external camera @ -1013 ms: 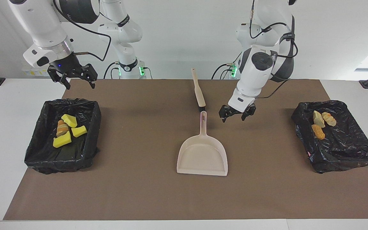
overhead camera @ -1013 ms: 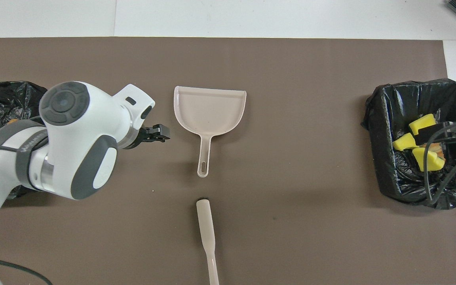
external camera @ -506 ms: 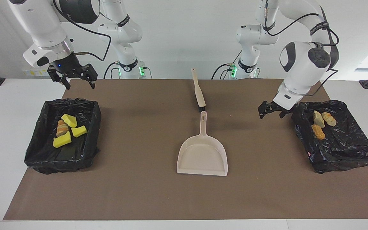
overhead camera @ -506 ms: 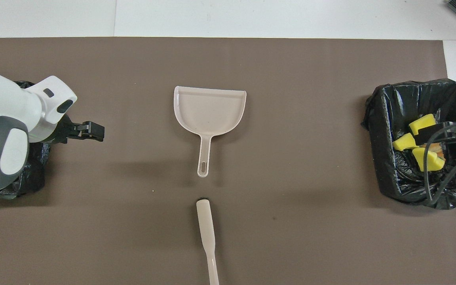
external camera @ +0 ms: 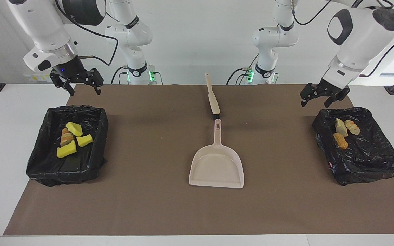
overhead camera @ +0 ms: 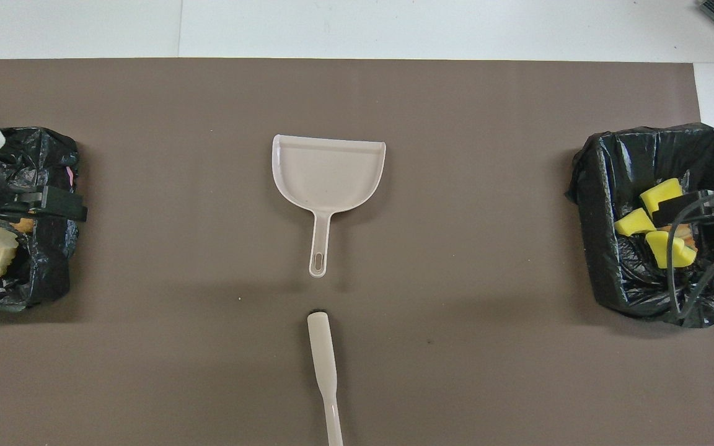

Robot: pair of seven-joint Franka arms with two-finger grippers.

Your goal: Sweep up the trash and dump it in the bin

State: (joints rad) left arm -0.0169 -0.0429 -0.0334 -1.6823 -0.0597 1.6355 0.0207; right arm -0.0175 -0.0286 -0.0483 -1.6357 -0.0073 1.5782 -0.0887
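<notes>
Above the inner side of the black-lined bin at the left arm's end of the table hangs the left gripper, jaws spread wide, nothing between them. Over the inner side of the other black-lined bin, at the right arm's end, hangs the right gripper, likewise wide open and empty. Inside that second bin lie three yellow sponge pieces bunched around a tan and orange foam chunk. Inside the first bin lie a beige chunk, a tan bread-like chunk touching it, and an orange chunk just beside them, farther from the robots. Midway along the brown mat lies the beige dustpan, flat, empty, handle pointing toward the robots. Nearer to the robots, nearly in line with that handle and just short of touching its tip, lies the beige-handled brush, dark bristle end toward the dustpan. Both lie well apart from either bin and either gripper
</notes>
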